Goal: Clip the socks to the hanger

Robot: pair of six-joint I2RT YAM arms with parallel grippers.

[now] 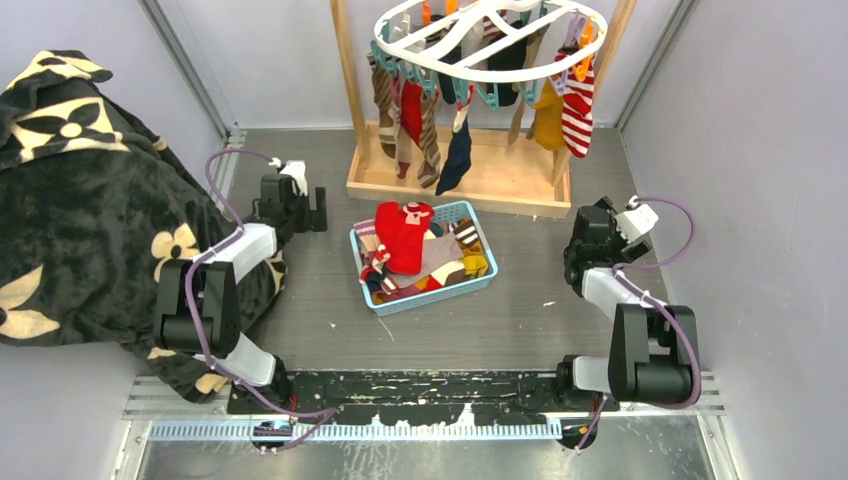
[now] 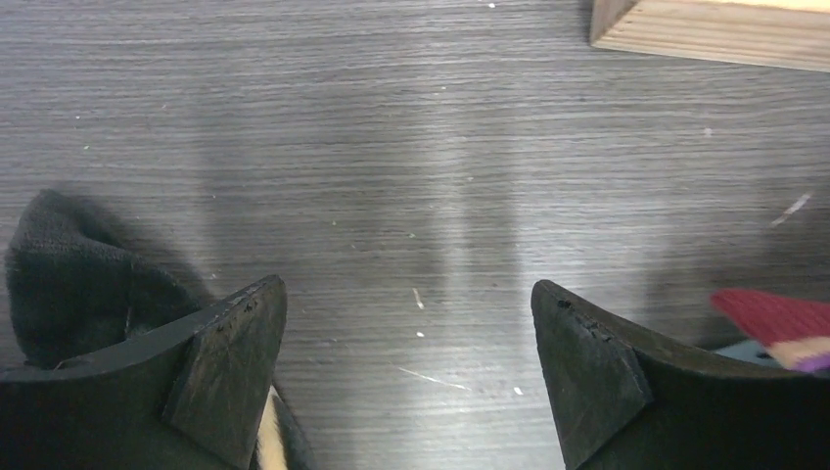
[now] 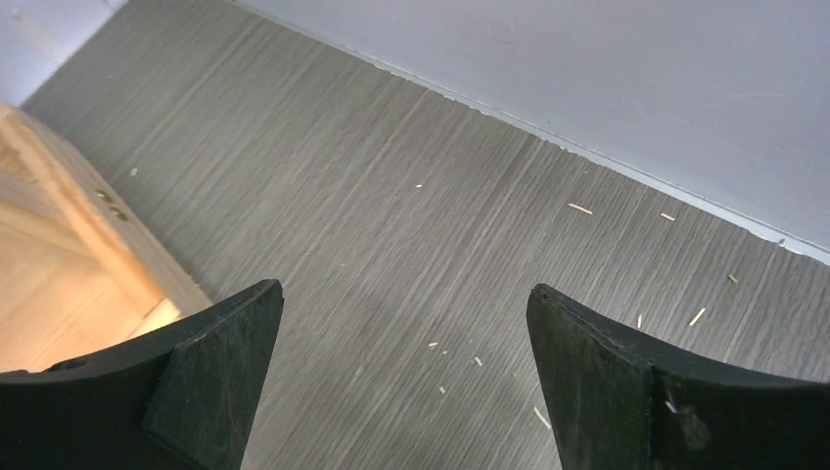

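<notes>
Landmark is the blue plastic basket (image 1: 440,293), sitting mid-way across the grey wood-grain tabletop (image 1: 520,320).

Loose socks (image 1: 403,235) are heaped inside the basket. A red one is on top, with striped, tan and yellow ones under it.

Directly behind the basket is the light wooden stand (image 1: 500,178). The white plastic oval ring hanger (image 1: 497,74) hangs between its posts, above and behind the basket. More socks are pinned to the hanger's teal and orange clips (image 1: 488,96): brown-and-tan striped, red, navy, yellow, red-and-white striped.

The left gripper (image 1: 318,212) is left of the basket, slightly behind its left rim, over bare tabletop. Its jaws are spread wide with nothing between them. Its wrist view catches a red sock edge on the basket side. On the other side it shows the big black floral blanket (image 1: 80,200), which is draped left of the basket, beyond that arm.

The right gripper (image 1: 598,215) is right of the basket, well apart from it. Its jaws are also wide and empty. I see only tabletop and the wall base between its fingers.
</notes>
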